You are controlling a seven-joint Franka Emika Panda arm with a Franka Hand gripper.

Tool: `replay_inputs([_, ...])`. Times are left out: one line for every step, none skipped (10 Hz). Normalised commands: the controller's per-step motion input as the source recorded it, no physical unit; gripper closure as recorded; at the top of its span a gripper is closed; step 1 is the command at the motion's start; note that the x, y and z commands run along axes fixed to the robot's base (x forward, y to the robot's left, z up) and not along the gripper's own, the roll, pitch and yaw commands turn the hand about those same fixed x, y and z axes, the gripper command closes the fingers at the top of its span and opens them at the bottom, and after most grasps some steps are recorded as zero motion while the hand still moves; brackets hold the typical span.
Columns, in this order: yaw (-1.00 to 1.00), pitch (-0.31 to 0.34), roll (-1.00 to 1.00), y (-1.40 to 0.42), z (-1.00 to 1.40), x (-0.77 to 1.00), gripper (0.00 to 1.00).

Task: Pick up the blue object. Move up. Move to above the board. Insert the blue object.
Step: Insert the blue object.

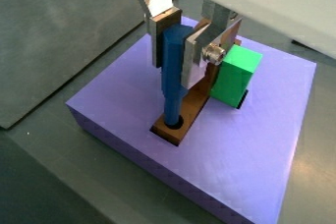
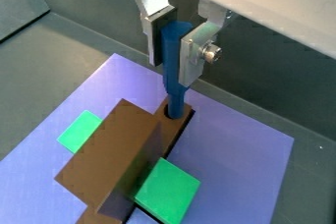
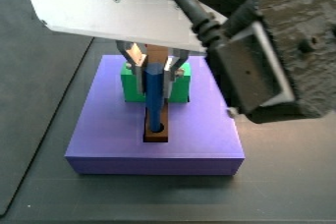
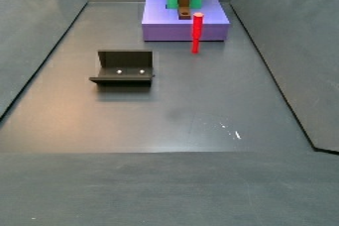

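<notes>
While clamped between the gripper's [image 1: 179,39] closed plates, the blue peg [image 1: 172,76] stands upright, lower end in the brown board's [image 1: 188,112] hole. Green block [image 1: 238,78]: at 3 o'clock, touching board, on purple slab [image 1: 118,100].

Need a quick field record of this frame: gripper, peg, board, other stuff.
gripper: over the purple slab, fingers shut on the blue cylindrical peg
peg: upright, lower end at the round hole
board: long brown plank on the slab, between two green blocks
red peg: upright beside the slab
fixture: on the floor, apart
</notes>
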Motion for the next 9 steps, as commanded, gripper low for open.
replay_inputs([-0.03, 0.0, -0.01, -0.08, -0.15, 0.2, 1.0])
replay_inputs([-0.08, 0.0, 0.0, -0.04, -0.23, 0.08, 1.0])
replay_inputs([-0.09, 0.0, 0.0, 0.0, -0.27, 0.03, 1.0])
replay_inputs([-0.09, 0.0, 0.01, 0.0, -0.28, 0.01, 1.0])
replay_inputs([-0.11, 0.0, 0.07, 0.0, -0.29, 0.0, 1.0])
replay_inputs([-0.12, 0.001, 0.1, 0.0, -0.28, 0.02, 1.0])
replay_inputs([-0.13, 0.007, 0.16, 0.0, -0.25, 0.04, 1.0])
replay_inputs([-0.16, 0.017, 0.2, 0.0, -0.23, 0.06, 1.0])
replay_inputs([-0.15, 0.01, 0.18, -0.01, -0.27, 0.06, 1.0])
